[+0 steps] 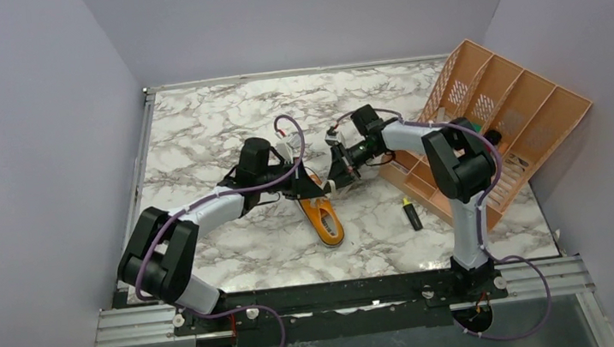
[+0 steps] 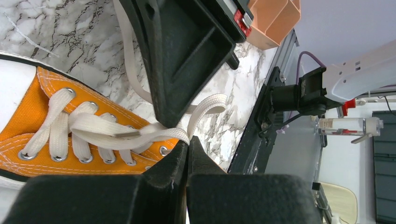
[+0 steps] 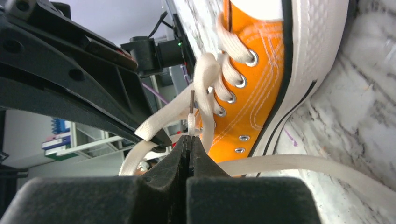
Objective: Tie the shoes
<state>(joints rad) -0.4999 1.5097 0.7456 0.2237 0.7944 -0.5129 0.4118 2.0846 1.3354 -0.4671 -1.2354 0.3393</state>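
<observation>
Top external view: the orange sneaker [image 1: 326,221] stands on the marble table [image 1: 222,131] near its middle, between the two arms, with its far end under both pincers. The left gripper [image 1: 305,189] reaches in from the left and the right gripper [image 1: 341,178] from the right, and the two meet close together just above that end of the shoe. A black marker with a yellow-green cap [image 1: 412,214] lies on the table to the right of the sneaker, well apart from it. Beyond the marker a peach slotted rack [image 1: 529,107] sits tilted against the right wall.

In the left wrist view the left pincer's jaws are pressed together. A strand of the white laces [image 2: 93,123] runs from the eyelets straight to their tips and folds back up there, so it seems to be nipped between them, though the tips hide the contact itself. The right pincer's black finger fills the upper middle of this view, just above that strand.

In the right wrist view the right pincer is also closed tight. A lace end rises from between its tips, with the thin aglet [image 3: 192,100] standing upright beside the sneaker's row of eyelets. Another strand trails loose across the marble below the white sole
</observation>
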